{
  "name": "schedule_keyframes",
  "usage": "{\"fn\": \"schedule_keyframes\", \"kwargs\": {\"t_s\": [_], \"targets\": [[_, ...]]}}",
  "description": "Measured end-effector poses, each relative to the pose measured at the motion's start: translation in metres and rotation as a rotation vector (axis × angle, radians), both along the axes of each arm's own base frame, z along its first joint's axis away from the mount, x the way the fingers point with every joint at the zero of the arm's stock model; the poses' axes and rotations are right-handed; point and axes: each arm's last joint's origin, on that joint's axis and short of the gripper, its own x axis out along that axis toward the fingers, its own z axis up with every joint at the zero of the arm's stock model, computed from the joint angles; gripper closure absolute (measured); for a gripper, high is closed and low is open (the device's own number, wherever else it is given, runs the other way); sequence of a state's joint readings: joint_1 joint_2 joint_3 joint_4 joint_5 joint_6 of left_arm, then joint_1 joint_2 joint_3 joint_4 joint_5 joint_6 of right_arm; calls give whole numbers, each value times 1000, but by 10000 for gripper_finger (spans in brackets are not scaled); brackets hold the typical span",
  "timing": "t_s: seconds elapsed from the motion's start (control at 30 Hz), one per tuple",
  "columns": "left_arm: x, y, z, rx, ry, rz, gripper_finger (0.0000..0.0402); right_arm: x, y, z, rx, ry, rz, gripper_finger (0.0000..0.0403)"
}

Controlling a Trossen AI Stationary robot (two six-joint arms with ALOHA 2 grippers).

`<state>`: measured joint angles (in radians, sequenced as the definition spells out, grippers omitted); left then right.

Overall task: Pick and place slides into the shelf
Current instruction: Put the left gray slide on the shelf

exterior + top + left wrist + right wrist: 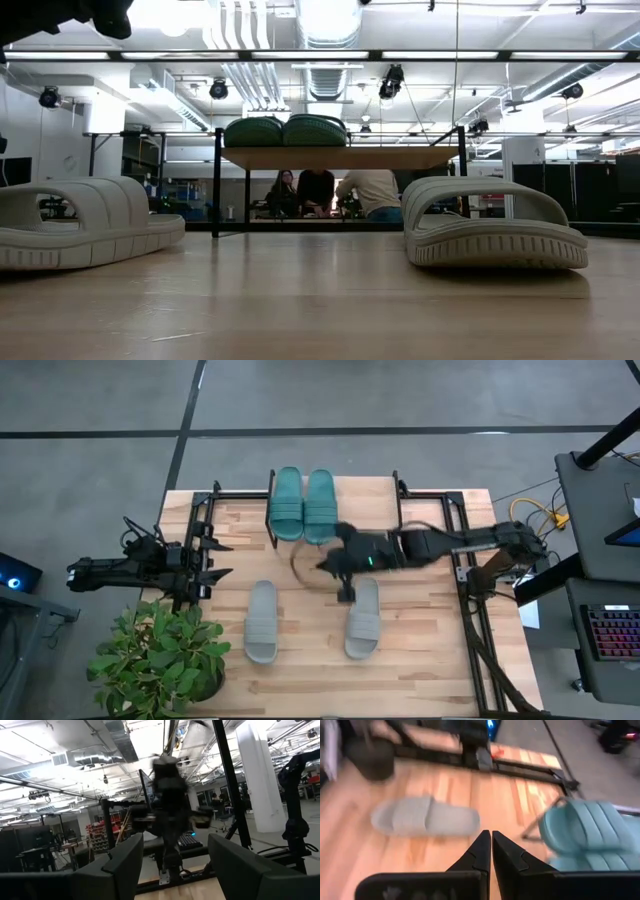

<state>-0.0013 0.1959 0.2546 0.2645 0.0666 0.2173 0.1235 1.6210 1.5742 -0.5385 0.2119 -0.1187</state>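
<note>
Two teal slides [287, 503] [320, 505] lie side by side on the shelf [365, 510] at the table's far middle; the low view shows them on its plank top [340, 157]. Two grey slides [262, 622] [363, 618] rest sole-down on the table nearer the front. My right gripper [330, 565] hangs shut and empty above the table between the shelf and the right grey slide; its wrist view shows the shut fingers [487, 840] over a grey slide [425, 817], with a teal slide [590, 835] to one side. At the table's left edge waits my left gripper [220, 560], open.
A potted plant [160, 660] stands at the near left corner. Black frame rails [470, 560] run along the table's right side. In the low view, people [320, 190] sit behind the table, seen under the shelf. Bare plank lies to the right of the teal slides.
</note>
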Motion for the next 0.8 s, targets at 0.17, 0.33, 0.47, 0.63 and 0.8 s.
{"fn": "schedule_keyframes", "kwargs": {"t_s": [0.17,0.33,0.47,0.63,0.8], "targets": [[0,0,0,-2,1,0,194,-22,33,-15,-33,84,-56,394],[0,0,0,-2,5,-1,194,-53,61,-37,4,128,4,394],[0,0,0,-2,5,0,194,-77,80,-66,-15,99,110,394],[0,0,0,-2,6,0,194,-92,86,-102,39,-142,181,394],[0,0,0,-2,4,0,194,-97,74,-130,31,-400,201,394]]}}
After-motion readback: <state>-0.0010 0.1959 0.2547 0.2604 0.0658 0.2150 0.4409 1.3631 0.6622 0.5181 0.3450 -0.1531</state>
